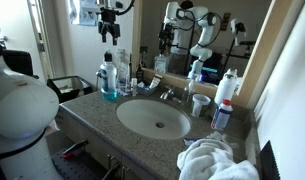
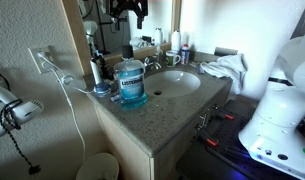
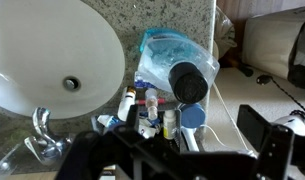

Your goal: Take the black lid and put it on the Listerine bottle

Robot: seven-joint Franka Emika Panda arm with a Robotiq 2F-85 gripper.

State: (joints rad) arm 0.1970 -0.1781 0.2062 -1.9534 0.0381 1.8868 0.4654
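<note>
looking down through the wrist view, i am finding the small round black plastic lid (image 3: 189, 83) apparently seated on the neck of the broad clear plastic listerine bottle with blue-teal liquid (image 3: 160, 52); i cannot tell whether it is screwed down. the pincer (image 1: 112, 36) is hanging high above, its fingers looking spread with nothing between them. the bottle is standing upright, its long axis vertical, almost straight beneath the pincer in both exterior views (image 2: 132, 82), so any coming move is running plainly down or up along that axis. the bottle is sitting near the corner of the speckled grey stone desk (image 2: 167, 125), close to its side edge, with the white oval sink basin (image 3: 47, 55) beside it. a cluster of small toiletry bottles (image 3: 147, 112) is crowding just beside it, so i am judging sideways room as tight and overhead room as open.
</note>
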